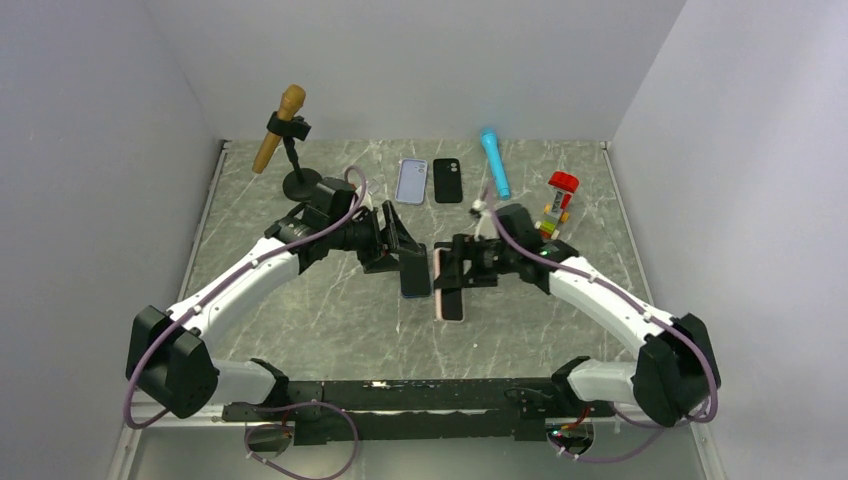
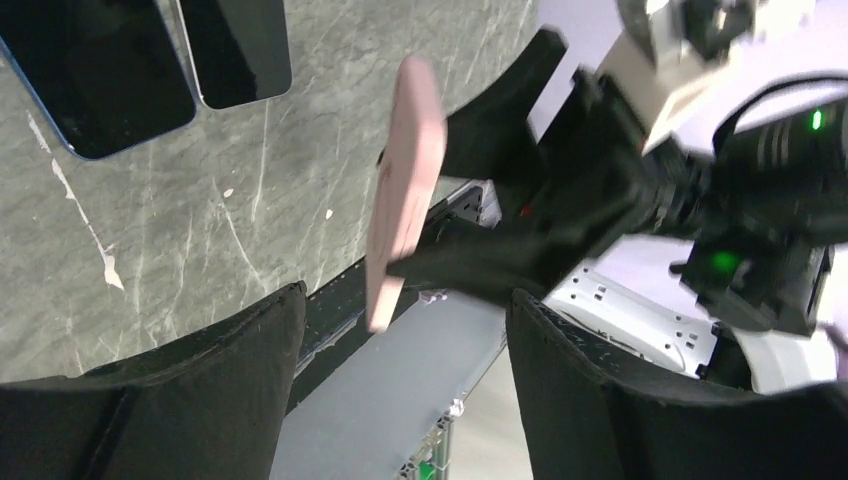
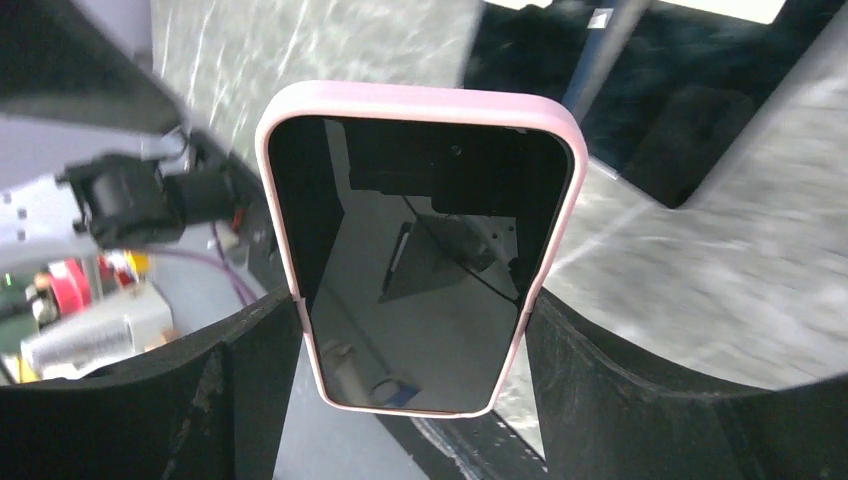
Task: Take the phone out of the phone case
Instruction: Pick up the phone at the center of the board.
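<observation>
A phone with a dark screen [image 3: 420,250] sits in a pink case [image 3: 420,100]. My right gripper [image 3: 415,340] is shut on the case's two long edges and holds it above the table. In the top view the cased phone [image 1: 449,295] hangs at table centre from my right gripper [image 1: 455,265]. My left gripper [image 1: 412,270] is just left of it, open and empty. In the left wrist view the pink case [image 2: 405,190] shows edge-on, ahead of my spread left gripper [image 2: 400,340] and apart from its fingers [image 2: 240,380].
A lavender case [image 1: 411,181] and a black phone [image 1: 447,180] lie at the back centre; two dark phones show screen-up in the left wrist view [image 2: 95,80]. A wooden microphone on a black stand [image 1: 280,130], a blue stick [image 1: 495,163] and a red-topped block toy stand behind.
</observation>
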Controlling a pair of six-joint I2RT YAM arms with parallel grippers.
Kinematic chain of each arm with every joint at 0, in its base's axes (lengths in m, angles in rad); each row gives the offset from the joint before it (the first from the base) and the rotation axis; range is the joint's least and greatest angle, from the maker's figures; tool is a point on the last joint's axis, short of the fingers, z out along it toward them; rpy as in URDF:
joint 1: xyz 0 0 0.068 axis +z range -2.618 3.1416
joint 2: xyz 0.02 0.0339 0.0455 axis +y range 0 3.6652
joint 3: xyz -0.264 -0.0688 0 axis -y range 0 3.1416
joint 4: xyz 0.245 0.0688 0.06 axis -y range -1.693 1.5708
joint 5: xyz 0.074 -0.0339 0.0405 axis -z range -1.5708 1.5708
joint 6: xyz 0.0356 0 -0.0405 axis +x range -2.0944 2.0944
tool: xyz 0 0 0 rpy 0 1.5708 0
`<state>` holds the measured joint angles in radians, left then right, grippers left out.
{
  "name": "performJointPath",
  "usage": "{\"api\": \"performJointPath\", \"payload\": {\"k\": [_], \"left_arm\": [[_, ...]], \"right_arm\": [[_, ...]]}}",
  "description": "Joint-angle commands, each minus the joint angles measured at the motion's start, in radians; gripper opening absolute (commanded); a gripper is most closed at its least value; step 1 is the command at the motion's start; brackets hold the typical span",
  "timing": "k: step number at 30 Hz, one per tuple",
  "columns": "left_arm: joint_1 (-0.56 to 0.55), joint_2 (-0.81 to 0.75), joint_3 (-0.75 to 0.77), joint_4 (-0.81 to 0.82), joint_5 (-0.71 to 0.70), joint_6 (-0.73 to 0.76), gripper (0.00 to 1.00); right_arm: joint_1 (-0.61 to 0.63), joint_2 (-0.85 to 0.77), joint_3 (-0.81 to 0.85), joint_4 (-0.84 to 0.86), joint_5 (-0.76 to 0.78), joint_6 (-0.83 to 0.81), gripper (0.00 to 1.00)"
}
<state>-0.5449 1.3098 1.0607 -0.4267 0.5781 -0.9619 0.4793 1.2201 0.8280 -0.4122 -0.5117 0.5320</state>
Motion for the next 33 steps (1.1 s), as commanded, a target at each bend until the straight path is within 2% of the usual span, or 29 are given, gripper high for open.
{"api": "performJointPath", "payload": {"k": [1,5,14,18,22,26,29,33], "left_arm": [[0.007,-0.02,-0.013,-0.015,-0.058,-0.08,0.76],[0.009,-0.059,-0.043,0.029,-0.088,-0.107,0.72],[0.008,-0.055,-0.036,-0.03,-0.131,-0.019,0.62],[0.01,-0.012,0.008,-0.085,-0.138,0.013,0.53],[0.0,-0.001,0.004,-0.044,-0.11,0.016,0.44],[-0.021,-0.006,-0.011,-0.01,-0.096,-0.002,0.36],[-0.032,0.006,-0.011,0.028,-0.068,-0.002,0.27],[-0.031,0.034,0.052,-0.015,-0.079,0.048,0.03]], "right_arm": [[0.155,0.028,0.078,0.131,0.014,0.075,0.0],[0.202,0.078,0.102,0.152,0.013,0.092,0.0],[0.25,0.11,0.168,0.138,0.015,0.03,0.0],[0.256,0.127,0.203,0.152,0.001,0.03,0.0],[0.282,0.13,0.216,0.196,0.007,0.058,0.0],[0.302,0.158,0.272,0.156,0.031,0.033,0.0],[0.309,0.181,0.302,0.138,0.039,0.001,0.0],[0.309,0.224,0.363,0.06,0.056,-0.017,0.0]]}}
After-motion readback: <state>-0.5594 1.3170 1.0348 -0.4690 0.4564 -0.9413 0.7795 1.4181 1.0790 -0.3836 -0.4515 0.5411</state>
